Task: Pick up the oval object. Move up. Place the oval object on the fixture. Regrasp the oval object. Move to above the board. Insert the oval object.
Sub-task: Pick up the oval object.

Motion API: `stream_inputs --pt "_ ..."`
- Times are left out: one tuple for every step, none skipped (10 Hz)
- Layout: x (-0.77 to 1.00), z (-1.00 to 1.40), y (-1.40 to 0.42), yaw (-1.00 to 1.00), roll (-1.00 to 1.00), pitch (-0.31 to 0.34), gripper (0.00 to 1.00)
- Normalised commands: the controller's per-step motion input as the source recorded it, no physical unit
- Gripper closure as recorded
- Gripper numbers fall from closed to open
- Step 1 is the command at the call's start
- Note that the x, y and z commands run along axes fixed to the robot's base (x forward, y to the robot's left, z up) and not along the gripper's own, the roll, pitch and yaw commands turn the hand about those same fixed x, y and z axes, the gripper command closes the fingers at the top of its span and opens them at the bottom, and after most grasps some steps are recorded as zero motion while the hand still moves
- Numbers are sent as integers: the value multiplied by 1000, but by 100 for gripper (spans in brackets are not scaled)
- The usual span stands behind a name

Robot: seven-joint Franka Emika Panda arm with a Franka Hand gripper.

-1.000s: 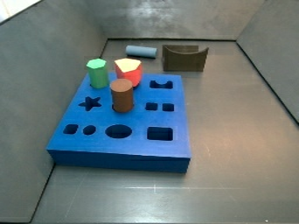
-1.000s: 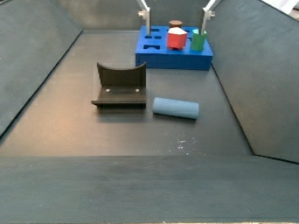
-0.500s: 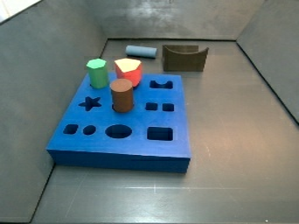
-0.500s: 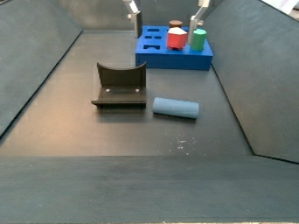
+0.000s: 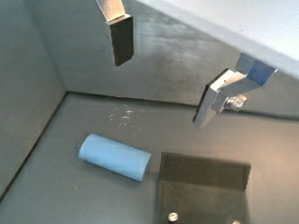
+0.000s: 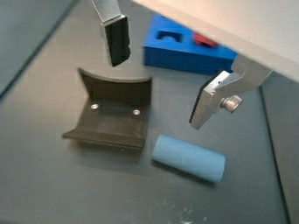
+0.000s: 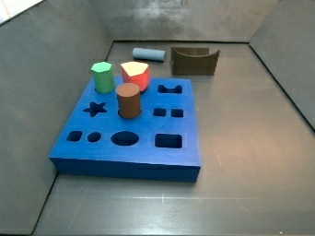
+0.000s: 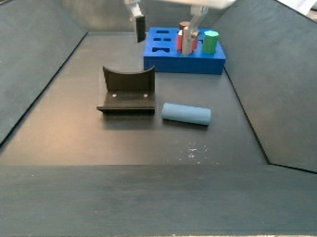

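Hovering with hand [image 6: 156, 77] released and empty above floor, fingers [image 5: 121, 41] spread for pickup, oval [image 6: 188, 159] lying on its side just beside fixture [image 6: 111, 113], well apart from board [image 8: 186, 57].

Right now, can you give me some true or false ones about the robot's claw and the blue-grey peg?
1. The gripper is open with nothing between its fingers. True.
2. The oval object stands upright in the board. False: it lies on its side on the floor.
3. The oval object rests in the fixture. False: it lies beside it.
4. A brown cylinder stands in the board. True.
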Motion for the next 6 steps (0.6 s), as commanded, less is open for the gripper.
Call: stream_inputs --pt "0 -317 0 -1000 0 0 0" --pt "0 -323 0 -1000 0 -3 0" --pt "0 -311 0 -1000 0 -14 0" --pt "0 -337 0 -1000 -49 -60 0" --pt "-40 -397 -51 -951 -124 -186 0" --pt "-71 -460 -60 -946 -117 -234 0"
